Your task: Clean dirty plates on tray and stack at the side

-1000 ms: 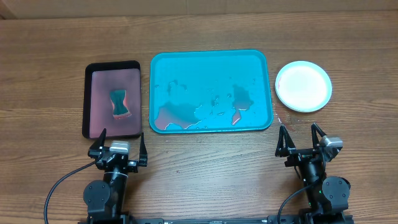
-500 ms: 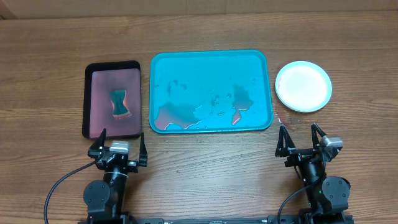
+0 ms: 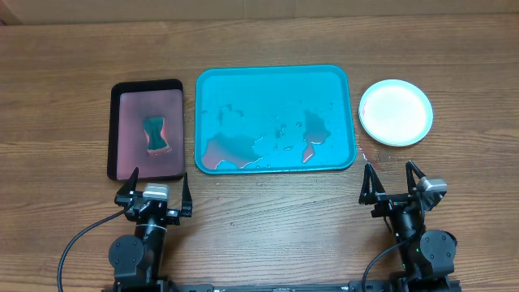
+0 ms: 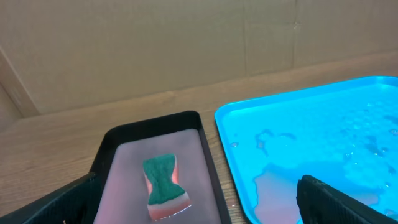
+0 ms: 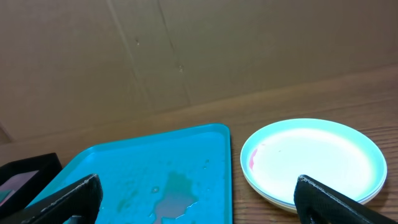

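The teal-blue tray [image 3: 272, 75] lies mid-table with no plates on it, only puddles of reddish water; it also shows in the left wrist view [image 4: 249, 124] and the right wrist view [image 5: 112, 162]. The plates [image 3: 396, 112] sit stacked on the table right of the tray, white one on top with a light blue rim under it; the stack shows in the right wrist view [image 5: 311, 155] with a small red smear at its left edge. My left gripper [image 3: 154, 188] is open and empty near the front edge. My right gripper [image 3: 392, 182] is open and empty, in front of the stack.
A black-rimmed tray [image 3: 146, 85] with pinkish water stands left of the teal tray and holds a green sponge [image 3: 155, 135], also in the left wrist view [image 4: 164, 183]. A cardboard wall [image 5: 186, 43] stands behind the table.
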